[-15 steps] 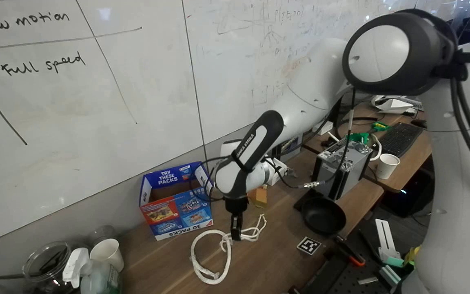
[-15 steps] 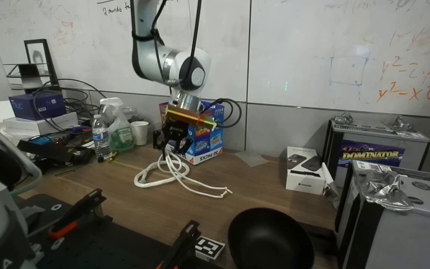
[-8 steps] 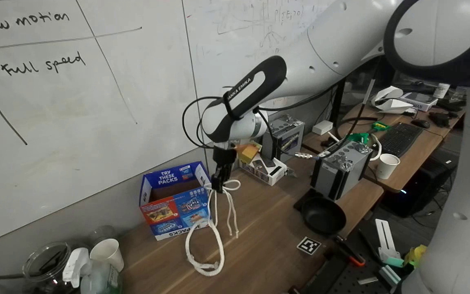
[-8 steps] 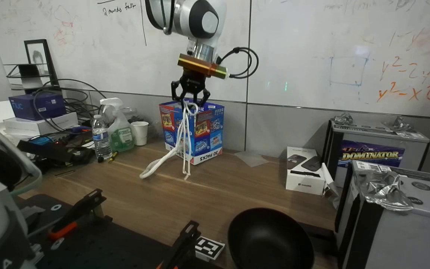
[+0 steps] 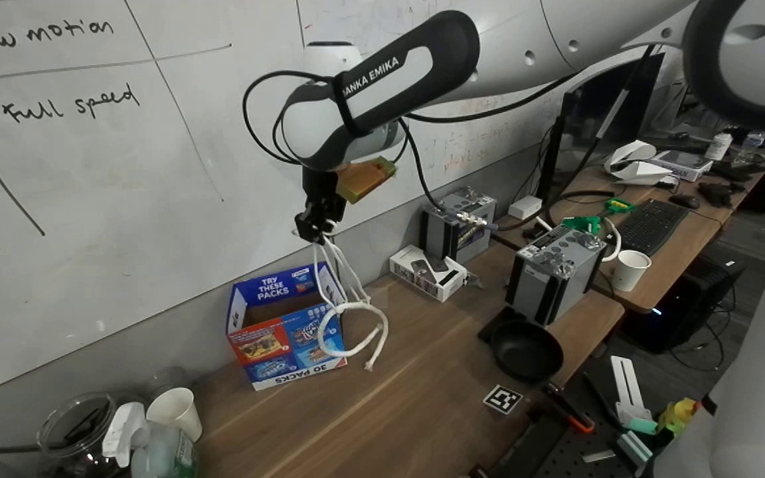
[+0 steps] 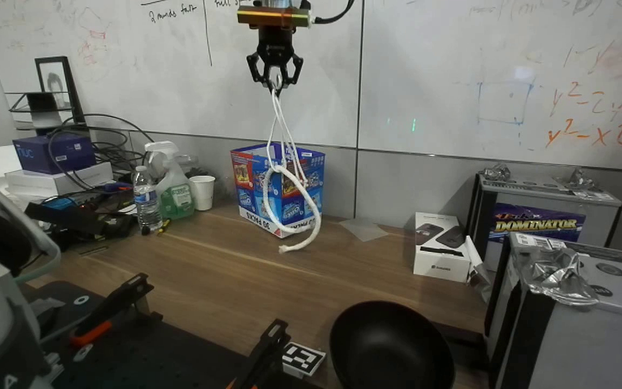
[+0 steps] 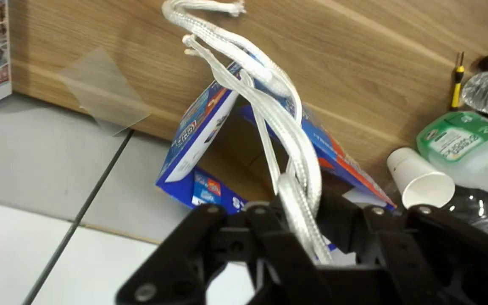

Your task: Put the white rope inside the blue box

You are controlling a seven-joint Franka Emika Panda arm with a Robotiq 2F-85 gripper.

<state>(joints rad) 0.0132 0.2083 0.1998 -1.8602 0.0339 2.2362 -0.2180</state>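
The white rope point(image 5: 356, 306) hangs from my gripper point(image 5: 316, 234) in both exterior views, with a loop and loose ends below. The gripper point(image 6: 276, 85) is shut on the rope point(image 6: 317, 221) near its upper part. The blue box point(image 5: 275, 352) is an open-topped printed snack carton against the wall. The gripper is above the box point(image 6: 246, 183); the rope's lower loop hangs in front of the box's outer face, its end near table height. In the wrist view, the rope point(image 7: 286, 129) runs from between the fingers point(image 7: 299, 203) across the open box point(image 7: 184, 133).
A whiteboard wall point(image 5: 176, 199) stands right behind the box. A paper cup point(image 6: 202, 193), spray bottle point(image 6: 175, 189) and water bottle point(image 6: 146, 200) stand beside it. A white phone box point(image 6: 440, 248), grey metal cases point(image 6: 575, 313) and a black pan point(image 6: 392, 346) are on the table.
My gripper has risen from the table and moved toward the wall and over the box. The rope has been lifted from the table and now hangs from the fingers.
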